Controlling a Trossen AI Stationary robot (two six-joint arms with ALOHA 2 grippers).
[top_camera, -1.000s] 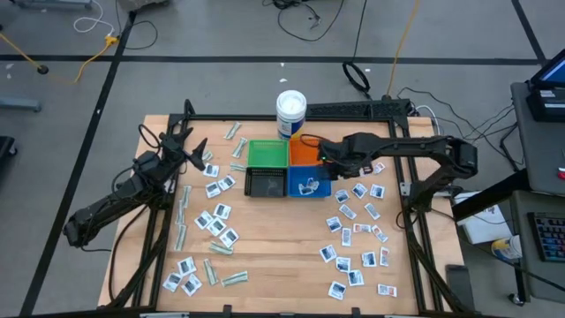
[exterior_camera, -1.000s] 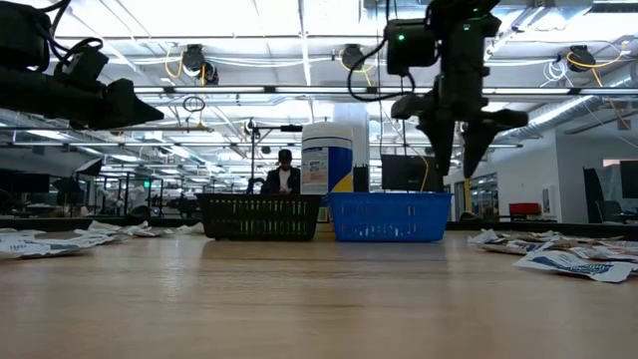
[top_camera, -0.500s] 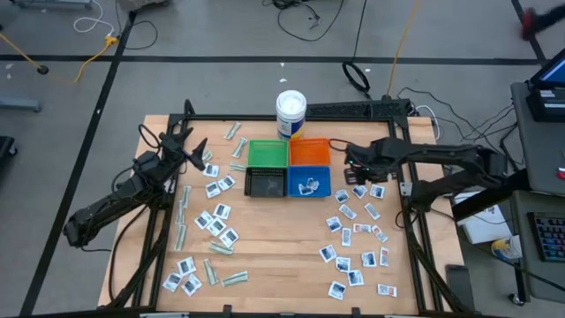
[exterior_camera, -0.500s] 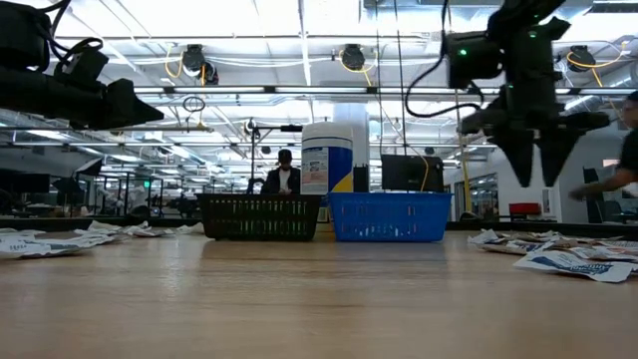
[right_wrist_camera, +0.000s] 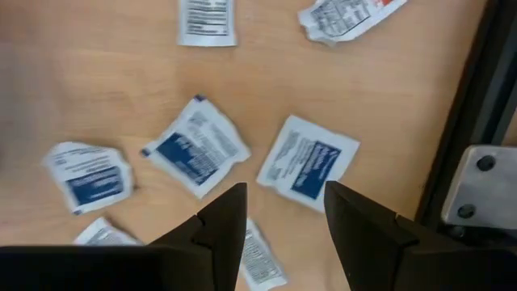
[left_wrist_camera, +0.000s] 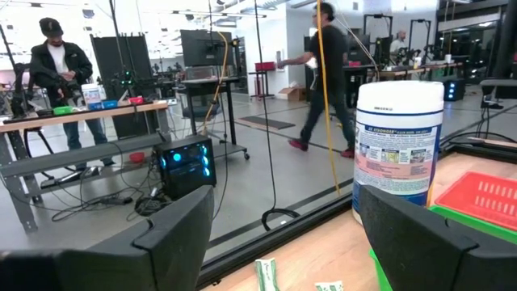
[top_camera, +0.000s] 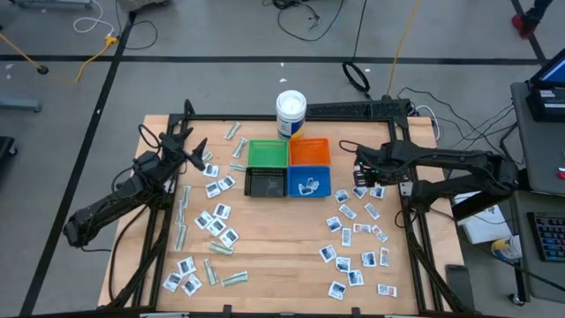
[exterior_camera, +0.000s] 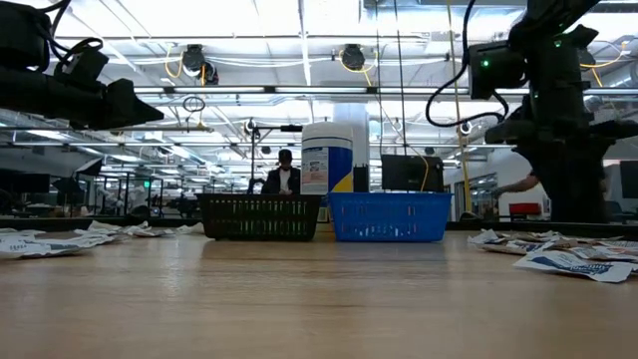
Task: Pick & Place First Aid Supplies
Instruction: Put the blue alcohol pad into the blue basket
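Two packets [right_wrist_camera: 198, 148] clear, right hand [right_wrist_camera: 279, 214] open

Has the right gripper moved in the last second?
Yes. The right gripper has moved from over the orange bin toward the table's right side, above the sachets.

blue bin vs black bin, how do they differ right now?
The blue bin holds white packets; the black bin shows none inside. Blue sits toward the right gripper, in front of the orange bin; black sits in front of the green bin. Both are square, similar-sized, side by side.
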